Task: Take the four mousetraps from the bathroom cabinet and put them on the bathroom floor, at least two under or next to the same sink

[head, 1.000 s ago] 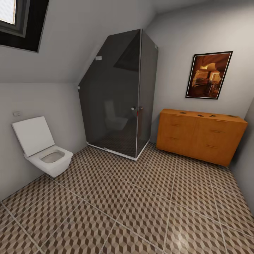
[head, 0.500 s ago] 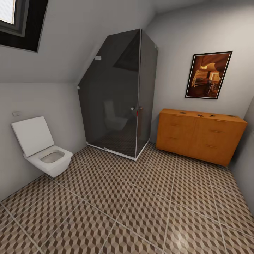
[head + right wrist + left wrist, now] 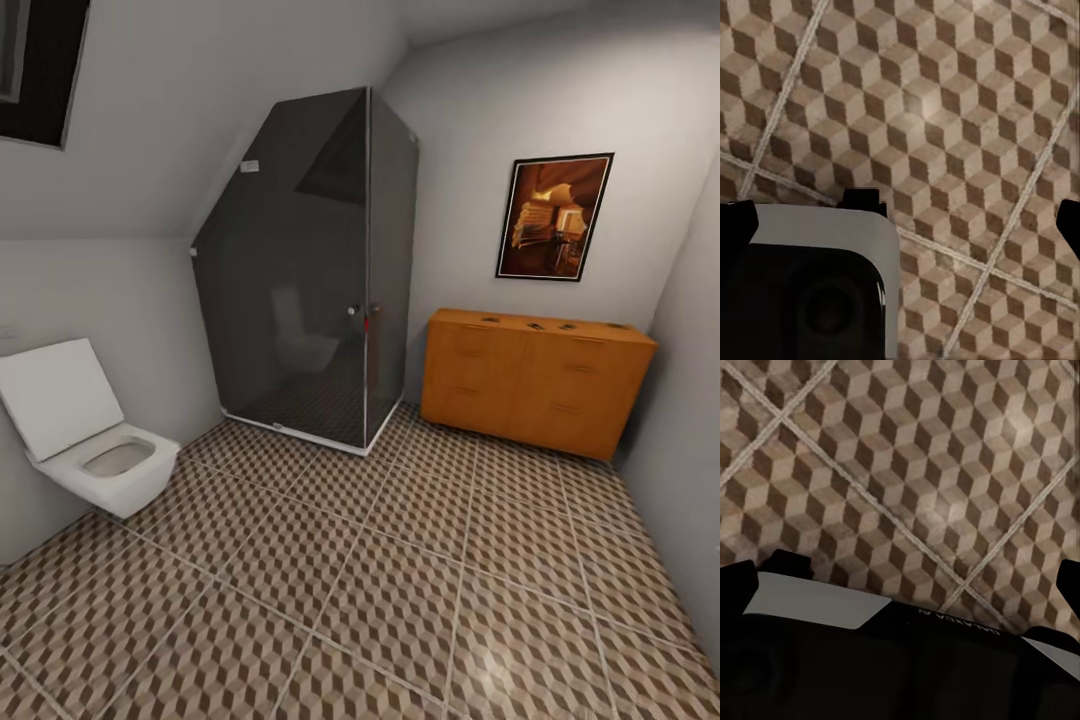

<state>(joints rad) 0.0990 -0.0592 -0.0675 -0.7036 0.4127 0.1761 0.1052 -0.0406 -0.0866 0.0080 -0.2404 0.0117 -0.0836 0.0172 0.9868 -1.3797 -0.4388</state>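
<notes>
Head view: the cabinet (image 3: 535, 385) stands against the far wall at right, well apart from the robot across the bathroom floor (image 3: 400, 600), and the small dark items on its top are most likely the mousetraps (image 3: 538, 325), so by my judgement none has been moved and all four placements remain; no sink is visible. Left wrist view: the left gripper (image 3: 907, 585) hangs over bare tile with fingertips wide apart, holding nothing. Right wrist view: the right gripper (image 3: 900, 217) likewise, spread and unladen over tile.
</notes>
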